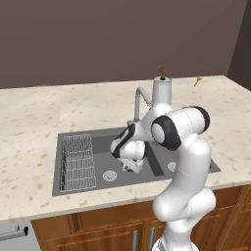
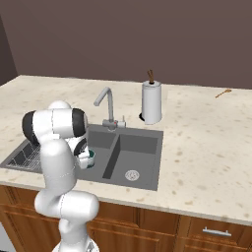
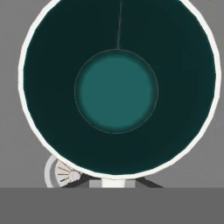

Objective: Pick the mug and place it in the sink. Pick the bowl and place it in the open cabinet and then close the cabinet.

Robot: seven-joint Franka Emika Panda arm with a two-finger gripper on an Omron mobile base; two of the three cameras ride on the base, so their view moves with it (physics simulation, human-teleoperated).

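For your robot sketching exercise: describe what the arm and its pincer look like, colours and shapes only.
The arm is glossy white, built of thick rounded tube segments with bulging elbows. Its joints carry dark, almost black round caps and bands. The pincer is a small blocky white piece below a dark wrist section. No cables or markings are visible.

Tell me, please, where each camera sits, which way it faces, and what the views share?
Left base view: behind-left of the arm, looking down at the sink; arm rises lower right, gripper low over the basin.
Right base view: behind-right, same sink; arm lower left, mug beside it.
Hand view: looks straight down into the mug, drain below.
Shared: both base views show tap and paper towel roll.
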